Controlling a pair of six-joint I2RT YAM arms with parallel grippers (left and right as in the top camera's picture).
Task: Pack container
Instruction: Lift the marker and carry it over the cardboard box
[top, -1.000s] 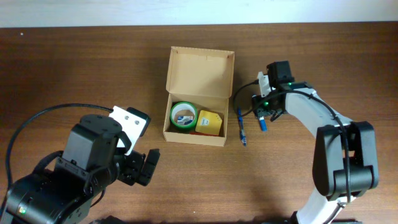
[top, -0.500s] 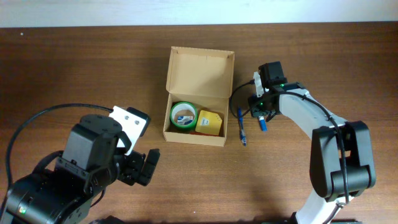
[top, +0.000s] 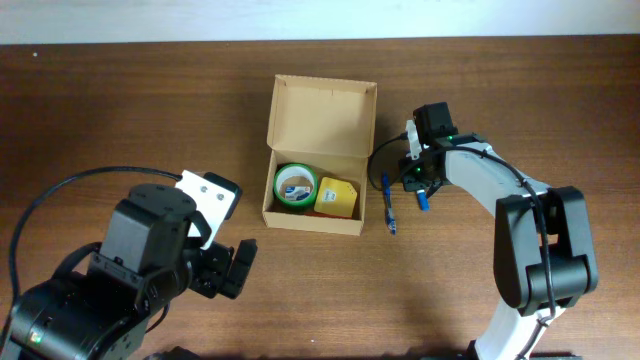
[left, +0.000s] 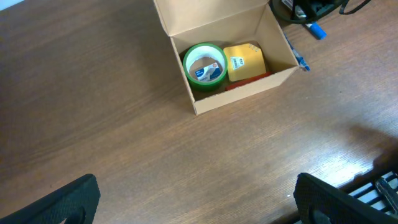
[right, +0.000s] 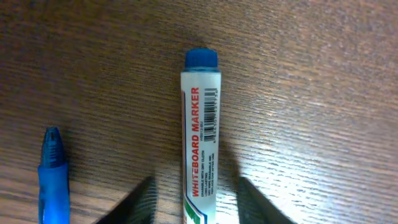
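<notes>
The container (top: 322, 125) is a tan cardboard box, open, with its flap lid standing at the back; it also shows in the left wrist view (left: 244, 93). Inside lie a green tape roll (top: 296, 187) and a yellow packet (top: 337, 198). A white whiteboard marker with a blue cap (right: 200, 143) lies on the table right of the box. My right gripper (right: 196, 205) is open and low over it, one finger on each side, not touching. My left gripper (left: 199, 211) is open wide and empty above the table in front of the box.
A blue pen (top: 388, 205) lies on the table between the box and the marker, also at the lower left of the right wrist view (right: 51, 180). The right arm's black cable runs beside the box's right wall.
My right gripper has shifted a little to the left, closer over the marker. The left arm and the box have not moved.
</notes>
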